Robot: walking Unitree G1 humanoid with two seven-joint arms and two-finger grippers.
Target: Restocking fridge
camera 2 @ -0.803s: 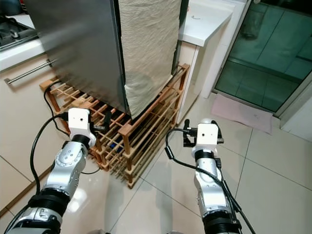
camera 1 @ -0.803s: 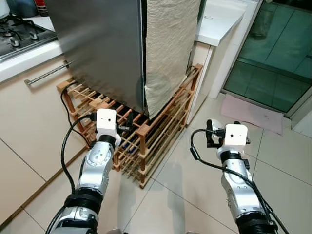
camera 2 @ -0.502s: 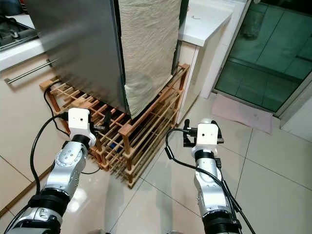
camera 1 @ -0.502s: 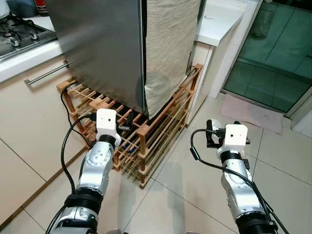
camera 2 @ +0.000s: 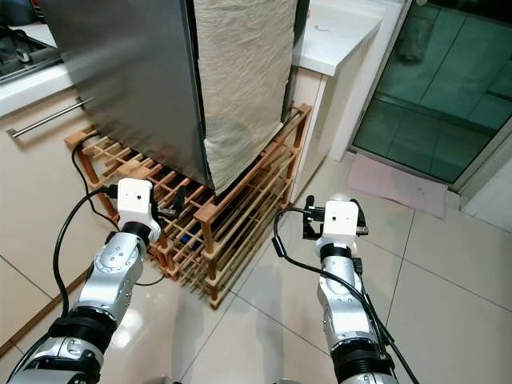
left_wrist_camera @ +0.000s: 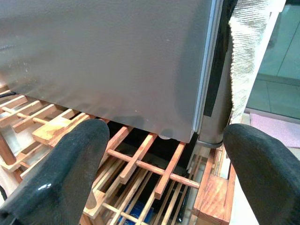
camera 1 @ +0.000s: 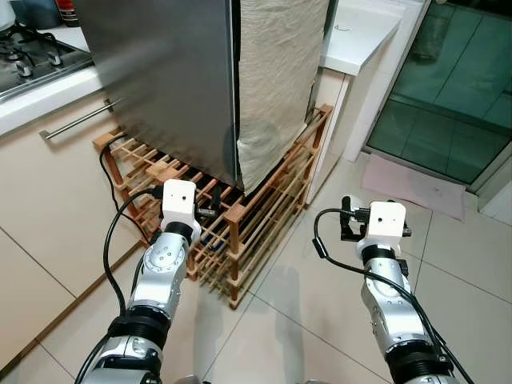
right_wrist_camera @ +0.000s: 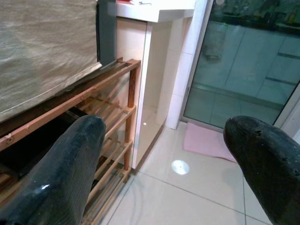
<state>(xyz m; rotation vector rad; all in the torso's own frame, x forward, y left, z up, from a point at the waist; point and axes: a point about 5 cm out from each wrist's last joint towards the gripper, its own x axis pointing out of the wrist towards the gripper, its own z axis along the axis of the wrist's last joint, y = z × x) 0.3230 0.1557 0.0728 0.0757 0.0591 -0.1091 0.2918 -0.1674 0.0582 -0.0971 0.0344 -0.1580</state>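
Tiled kitchen floor: steel fridge stands closed on a wooden slatted rack; left gripper and right gripper held before it, fingers apart, empty

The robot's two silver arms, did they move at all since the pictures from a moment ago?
Only a little. The left gripper crept slightly forward and to the right, nearer the low wooden slatted rack. The right gripper barely shifted. Both have their black fingers spread apart, holding nothing, and took hold of nothing. The tall grey steel fridge, the beige cloth hanging on it and the pink floor mat stayed put.
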